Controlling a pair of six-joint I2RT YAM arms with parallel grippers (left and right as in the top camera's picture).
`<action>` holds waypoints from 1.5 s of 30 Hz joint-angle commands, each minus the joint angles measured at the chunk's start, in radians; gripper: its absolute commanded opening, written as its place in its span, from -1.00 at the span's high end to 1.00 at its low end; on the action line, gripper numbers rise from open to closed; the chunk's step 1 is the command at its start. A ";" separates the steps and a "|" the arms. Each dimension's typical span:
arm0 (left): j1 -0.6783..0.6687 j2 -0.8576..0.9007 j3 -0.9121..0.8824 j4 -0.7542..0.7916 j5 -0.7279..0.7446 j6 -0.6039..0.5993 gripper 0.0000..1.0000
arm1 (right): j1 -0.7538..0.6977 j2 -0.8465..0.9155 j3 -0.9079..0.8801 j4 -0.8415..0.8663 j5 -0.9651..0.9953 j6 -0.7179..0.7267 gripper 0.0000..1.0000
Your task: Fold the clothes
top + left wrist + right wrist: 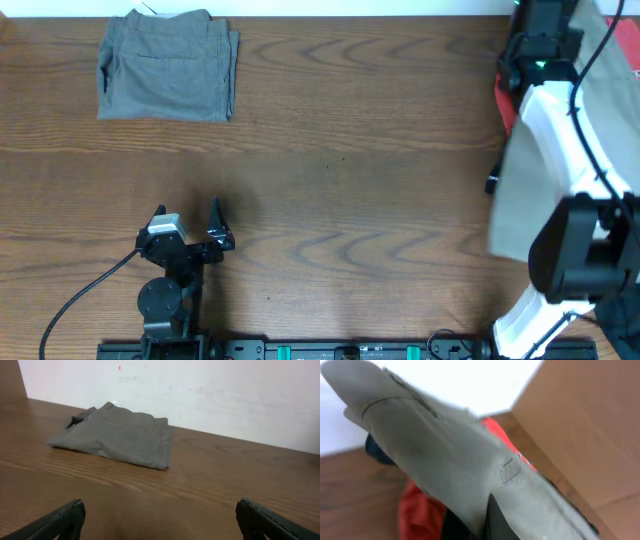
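At upper left, folded grey trousers (168, 65) lay on the surface (350, 180); below, the left claw (190, 218) gaped wide, empty. At far right the right claw (486, 522), clamped shut, held up limp, light khaki trousers (515, 200), probably best taken at the firmer waistband.

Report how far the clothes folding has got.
Done: the grey-olive trousers lie folded at the far left corner of the table. In hand: the right tool is shut on the khaki trousers, held up at the right edge and not yet folded. Left: a red garment and a navy garment lie bunched beneath them. The left tool is open and holds nothing.
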 commanded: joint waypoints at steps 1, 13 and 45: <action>-0.002 -0.006 -0.019 -0.031 -0.016 0.014 -0.96 | 0.050 -0.037 0.014 0.015 0.006 -0.053 0.98; -0.002 -0.006 -0.019 -0.031 -0.016 0.014 -0.96 | 0.153 -0.037 0.014 0.000 -0.009 -0.059 0.98; -0.002 -0.006 -0.019 -0.031 -0.016 0.014 -0.96 | -0.283 -0.034 0.166 0.019 0.254 -0.226 0.98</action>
